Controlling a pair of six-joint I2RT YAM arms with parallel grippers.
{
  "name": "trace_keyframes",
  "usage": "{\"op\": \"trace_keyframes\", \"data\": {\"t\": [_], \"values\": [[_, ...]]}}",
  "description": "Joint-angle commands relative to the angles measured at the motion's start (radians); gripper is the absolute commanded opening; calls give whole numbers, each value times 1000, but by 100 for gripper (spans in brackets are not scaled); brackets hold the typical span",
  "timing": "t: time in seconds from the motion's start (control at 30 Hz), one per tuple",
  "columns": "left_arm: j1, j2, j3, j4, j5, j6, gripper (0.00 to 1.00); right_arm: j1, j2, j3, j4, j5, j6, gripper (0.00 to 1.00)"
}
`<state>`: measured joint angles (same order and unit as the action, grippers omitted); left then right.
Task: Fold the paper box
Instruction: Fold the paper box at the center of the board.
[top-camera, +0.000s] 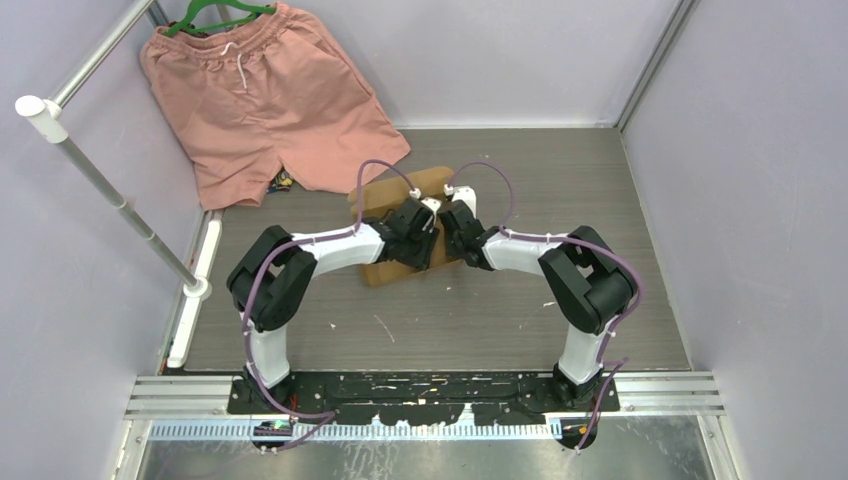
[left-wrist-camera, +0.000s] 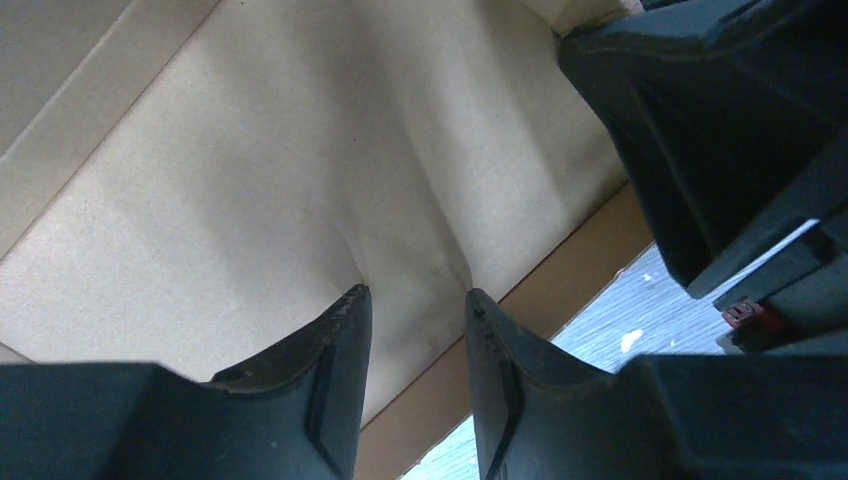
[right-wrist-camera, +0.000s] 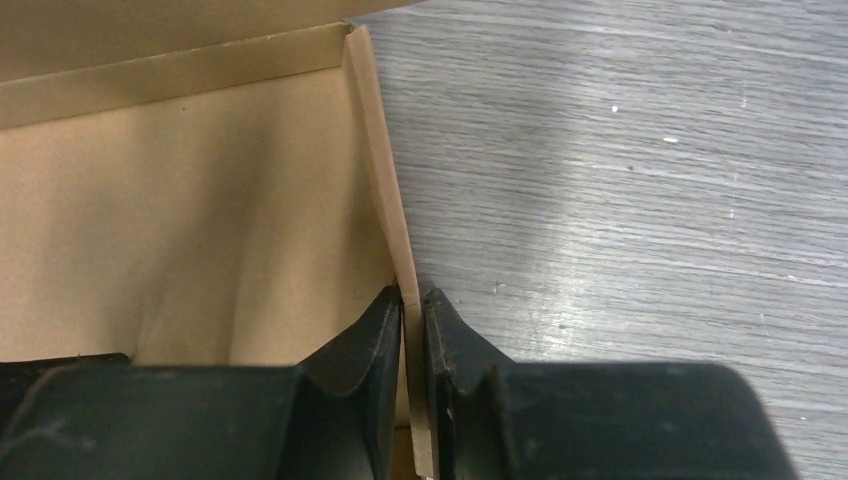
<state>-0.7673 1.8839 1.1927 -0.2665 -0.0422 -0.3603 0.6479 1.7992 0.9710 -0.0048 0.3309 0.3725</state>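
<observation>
Both arms are crowding in over the paper box (top-camera: 383, 197), which is lying on the table (top-camera: 560, 200) just beside the pink shorts (top-camera: 270, 100), on the arms' side of them. The right gripper (right-wrist-camera: 412, 300) is pinching a thin raised side wall, so standing the walls up looks to be the step in hand. The left gripper (left-wrist-camera: 415, 300) is hanging spread over the floor panel, clamping nothing. Its next job is probably catching a neighbouring flap and tucking it in. Inside the box only bare cardboard is showing.
</observation>
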Motion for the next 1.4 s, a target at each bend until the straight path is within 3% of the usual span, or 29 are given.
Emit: {"op": "trace_keyframes", "data": {"t": [0.0, 0.2, 0.9, 1.13, 1.2, 1.37], "values": [[-6, 60, 24, 51, 94, -22, 39, -7, -1, -23, -24, 5, 11, 22], [-6, 99, 18, 70, 113, -19, 39, -29, -9, 3, -6, -47, -14, 34], [-3, 145, 19, 84, 183, -6, 37, -111, 21, 83, 75, -164, -59, 41], [-3, 142, 22, 79, 204, -3, 37, -167, 49, 129, 73, -217, -59, 36], [-2, 142, 22, 79, 206, -3, 37, -175, 58, 139, 71, -219, -61, 25], [1, 132, 22, 73, 206, -3, 37, -179, 66, 148, 49, -179, -62, 11]]}}
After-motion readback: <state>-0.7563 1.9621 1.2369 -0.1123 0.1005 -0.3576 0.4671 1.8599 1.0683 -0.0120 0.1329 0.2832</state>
